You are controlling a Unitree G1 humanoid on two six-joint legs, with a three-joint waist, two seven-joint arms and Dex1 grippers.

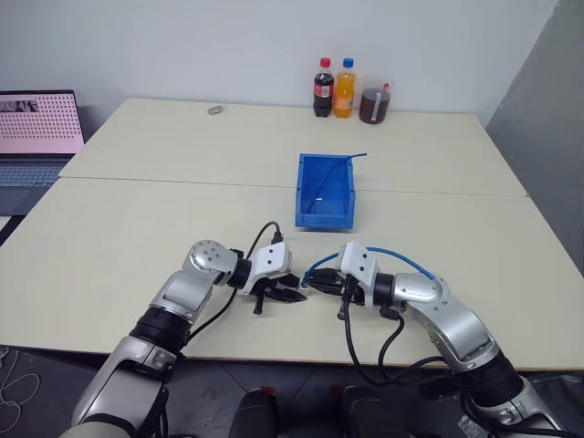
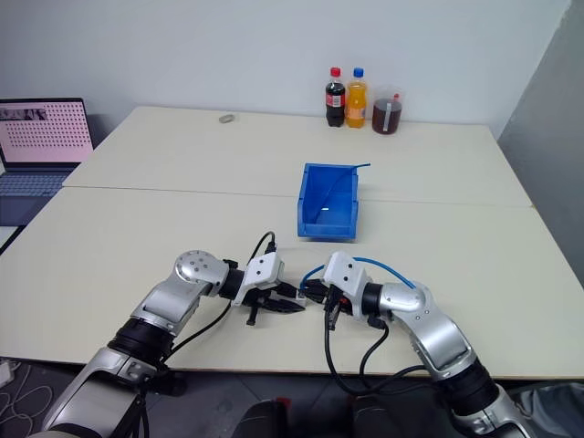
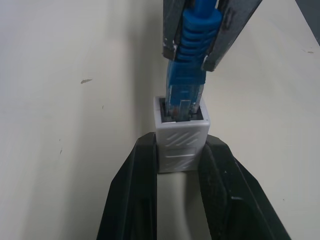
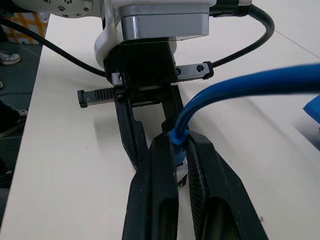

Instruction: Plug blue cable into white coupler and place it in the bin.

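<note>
White coupler (image 3: 180, 142) sits clamped in the left end effector (image 3: 180, 165), low over the surface (image 1: 137, 237). Facing it, the right end effector (image 4: 181, 150) grips the blue cable (image 3: 192, 65) behind its plug, whose tip sits in the coupler's socket. Beyond them stands the bin (image 1: 325, 190).

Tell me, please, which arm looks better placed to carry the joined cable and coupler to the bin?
Probably the right. Its end effector grips the blue cable at the plug, already in the white coupler, and sits nearer the bin. The left end effector clamps only the coupler.
</note>
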